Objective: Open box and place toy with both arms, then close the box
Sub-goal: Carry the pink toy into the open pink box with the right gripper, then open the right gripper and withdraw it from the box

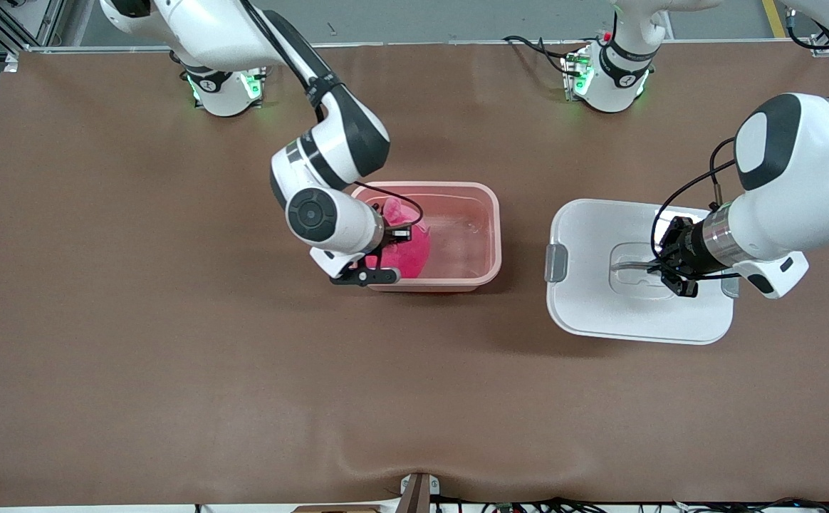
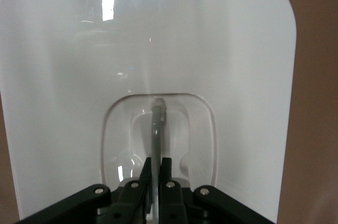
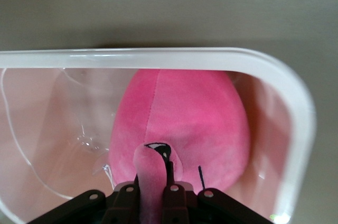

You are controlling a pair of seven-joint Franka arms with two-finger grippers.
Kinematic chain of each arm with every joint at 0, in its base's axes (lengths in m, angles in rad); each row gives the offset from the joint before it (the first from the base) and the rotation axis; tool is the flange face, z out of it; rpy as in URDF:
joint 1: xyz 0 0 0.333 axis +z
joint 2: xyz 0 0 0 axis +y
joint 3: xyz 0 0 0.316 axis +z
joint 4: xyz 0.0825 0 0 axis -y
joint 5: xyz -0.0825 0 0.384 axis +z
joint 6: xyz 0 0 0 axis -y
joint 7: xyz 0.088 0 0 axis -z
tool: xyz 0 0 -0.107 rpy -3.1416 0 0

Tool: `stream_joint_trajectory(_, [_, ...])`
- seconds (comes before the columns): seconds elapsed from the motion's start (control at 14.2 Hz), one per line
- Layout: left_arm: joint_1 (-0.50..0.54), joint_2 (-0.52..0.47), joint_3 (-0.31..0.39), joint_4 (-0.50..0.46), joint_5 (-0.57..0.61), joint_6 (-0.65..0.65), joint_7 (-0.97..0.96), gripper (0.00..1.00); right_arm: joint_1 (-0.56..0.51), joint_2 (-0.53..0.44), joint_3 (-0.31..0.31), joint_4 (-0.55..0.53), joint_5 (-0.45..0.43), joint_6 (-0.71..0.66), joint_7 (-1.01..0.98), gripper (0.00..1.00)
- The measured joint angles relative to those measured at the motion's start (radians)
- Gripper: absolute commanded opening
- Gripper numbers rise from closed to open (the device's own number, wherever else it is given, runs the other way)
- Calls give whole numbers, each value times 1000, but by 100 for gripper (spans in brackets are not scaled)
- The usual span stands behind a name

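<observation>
The pink tub [image 1: 484,235] stands open on the table. The bright pink toy [image 1: 409,246] is inside it at the right arm's end, and shows in the right wrist view [image 3: 179,123]. My right gripper [image 1: 386,239] is shut on a small ear of the toy [image 3: 150,174]. The white lid [image 1: 600,306] is held up above the table beside the tub, toward the left arm's end, with grey clips [image 1: 555,262]. My left gripper [image 1: 660,265] is shut on the lid's clear handle [image 2: 156,129] in the recessed top.
The brown table cover [image 1: 243,392] is bare around the tub and lid. A small bracket [image 1: 418,491] sits at the table edge nearest the front camera. The arm bases [image 1: 226,85] stand along the edge farthest from it.
</observation>
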Motion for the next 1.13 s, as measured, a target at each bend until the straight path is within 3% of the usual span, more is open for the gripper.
stream_joint_trajectory(0.85, [0,0,0,0,0,0,3,0,204,141,1,2,0,374,136,0])
stream_joint_trajectory(0.92, [0,0,0,0,0,0,3,0,208,156,1,3,0,398,136,29])
stream_joint_trajectory(0.99, [0,0,0,0,0,0,3,0,208,164,0,5,0,409,136,99])
stream_joint_trajectory(1.13, [0,0,0,0,0,0,3,0,208,166,-6,12,0,411,137,100])
